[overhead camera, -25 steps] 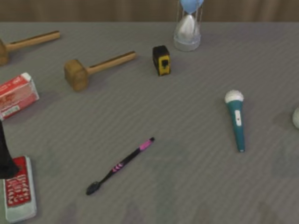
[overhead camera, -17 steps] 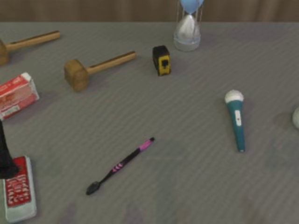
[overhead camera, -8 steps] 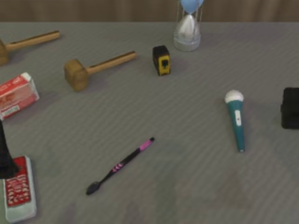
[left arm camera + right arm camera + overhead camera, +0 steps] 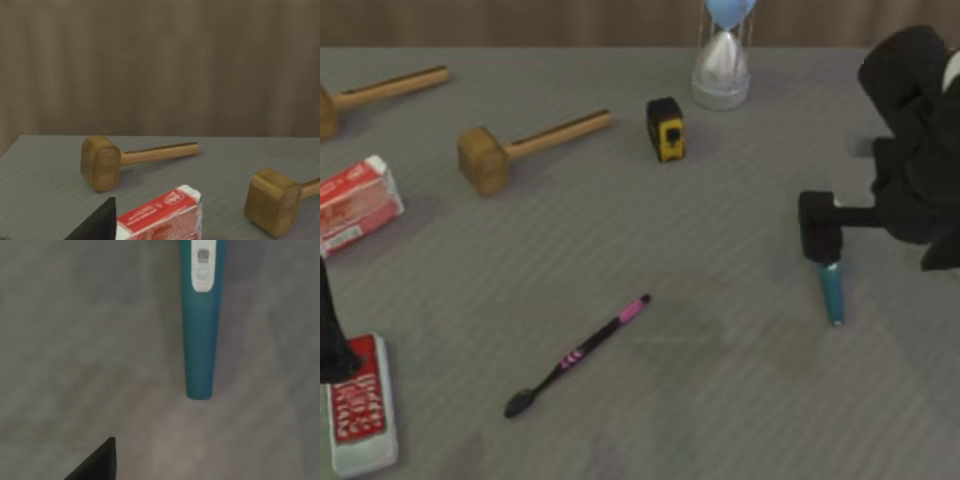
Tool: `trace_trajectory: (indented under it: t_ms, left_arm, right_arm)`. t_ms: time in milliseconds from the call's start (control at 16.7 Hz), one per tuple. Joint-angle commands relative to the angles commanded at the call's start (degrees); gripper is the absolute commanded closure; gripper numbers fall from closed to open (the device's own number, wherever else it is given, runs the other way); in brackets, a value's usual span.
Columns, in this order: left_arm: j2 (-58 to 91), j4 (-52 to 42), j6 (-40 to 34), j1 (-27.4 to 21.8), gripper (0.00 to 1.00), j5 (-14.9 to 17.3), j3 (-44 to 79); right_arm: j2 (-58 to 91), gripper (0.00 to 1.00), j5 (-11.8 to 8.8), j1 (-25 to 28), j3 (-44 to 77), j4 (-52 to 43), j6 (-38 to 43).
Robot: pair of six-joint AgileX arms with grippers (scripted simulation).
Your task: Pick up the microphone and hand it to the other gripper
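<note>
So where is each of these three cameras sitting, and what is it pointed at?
Top view: above the table, looking down; the right arm covers the microphone's head, and the left gripper is parked at the left edge.
Left wrist view: on the left arm, facing two wooden mallets and a red box; one dark fingertip shows.
Right wrist view: on the right arm, facing the microphone's teal handle; one fingertip shows.
Shared: top and right wrist views both show the microphone.

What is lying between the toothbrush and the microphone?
Nothing: in the top view only bare grey table lies between the toothbrush and the microphone.
</note>
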Motion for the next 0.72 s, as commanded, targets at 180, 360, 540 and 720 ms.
trace_trajectory:
  t_ms: [180, 360, 540, 720]
  left_arm:
    - [0.0, 0.0, 0.0, 0.0, 0.0, 0.0, 0.0]
    - [0.0, 0.0, 0.0, 0.0, 0.0, 0.0, 0.0]
    - [0.0, 0.0, 0.0, 0.0, 0.0, 0.0, 0.0]
    - [0.0, 0.0, 0.0, 0.0, 0.0, 0.0, 0.0]
  right_arm:
    - [6.83, 0.0, 0.14, 1.54, 5.82, -2.99, 1.68]
    - [8.97, 0.0, 0.18, 2.02, 7.68, -3.83, 2.18]
    - [8.97, 0.0, 0.18, 2.02, 7.68, -3.83, 2.18]
    - [9.45, 0.0, 0.15, 1.76, 7.1, -2.79, 2.05]
